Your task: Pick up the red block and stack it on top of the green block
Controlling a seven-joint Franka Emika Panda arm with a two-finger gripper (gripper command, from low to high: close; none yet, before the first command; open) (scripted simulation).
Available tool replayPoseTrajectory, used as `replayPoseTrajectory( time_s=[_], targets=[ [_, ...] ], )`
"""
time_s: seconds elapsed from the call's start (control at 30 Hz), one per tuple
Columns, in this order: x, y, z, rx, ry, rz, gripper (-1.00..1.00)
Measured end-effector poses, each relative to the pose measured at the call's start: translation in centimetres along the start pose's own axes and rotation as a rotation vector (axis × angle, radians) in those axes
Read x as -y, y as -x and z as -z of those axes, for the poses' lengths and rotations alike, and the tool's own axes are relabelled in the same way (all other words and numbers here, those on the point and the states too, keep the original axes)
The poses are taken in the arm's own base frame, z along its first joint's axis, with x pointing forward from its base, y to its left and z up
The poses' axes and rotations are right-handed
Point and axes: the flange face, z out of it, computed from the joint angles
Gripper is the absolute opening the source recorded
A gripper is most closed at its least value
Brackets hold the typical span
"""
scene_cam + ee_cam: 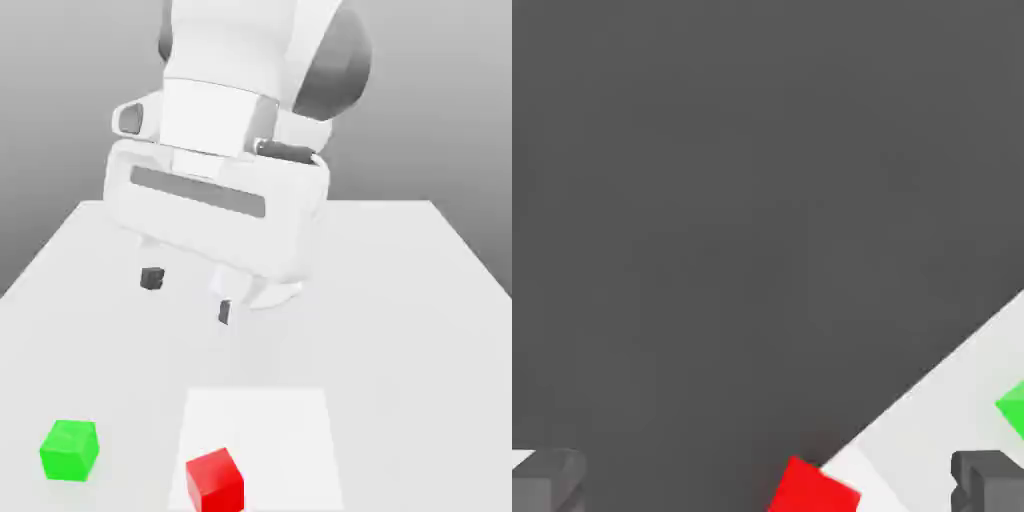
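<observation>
- The white Franka arm (250, 90), a bulky smooth-shelled body with a grey rounded joint behind it, hangs over the far half of the scene in the exterior view and carries the end effector at its lower end.
- The pale grey flat table (400, 300) lies below the end effector; a brighter white rectangular patch (290, 420) is marked on it, toward the camera from the end effector. In the hand view the table (932, 430) shows as a light wedge against a dark grey background.
- The white two-finger gripper (188, 295) is raised above the table, clear of both cubes. Its two dark-tipped fingers (152, 278) stand well apart with nothing between them, so it is released and empty. In the hand view the gripper (768, 485) shows its grey fingertips (547, 480) at opposite edges, again spread wide.
- The small bright-green matte cube, the green block (69, 449), sits on the table well apart from the gripper, nearer the camera and off to the exterior view's left. In the hand view the green block (1015, 405) is cut by the picture's edge.
- The small bright-red matte cube, the red block (215, 479), rests on the white patch, well apart from the gripper, almost straight toward the camera from it, and beside the green block without touching it. In the hand view the red block (812, 490) lies between the two fingertips, farther off on the table.
</observation>
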Motion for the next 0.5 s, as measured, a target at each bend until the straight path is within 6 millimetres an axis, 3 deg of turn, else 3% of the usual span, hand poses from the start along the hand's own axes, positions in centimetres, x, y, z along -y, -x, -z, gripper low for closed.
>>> replayPoseTrajectory(
  time_s=[0.2, 0.43, 0.47, 0.5],
  targets=[
    [-2.7, 1.1, -9.7, 0.076, 0.146, -0.205, 0.0],
    [-5.5, 2.9, -19.0, 0.125, 0.218, -0.317, 0.0],
    [-5.7, 3.0, -19.9, 0.124, 0.219, -0.317, -1.0],
    [-5.7, 3.0, -19.9, 0.124, 0.219, -0.317, -1.0]
  ],
)
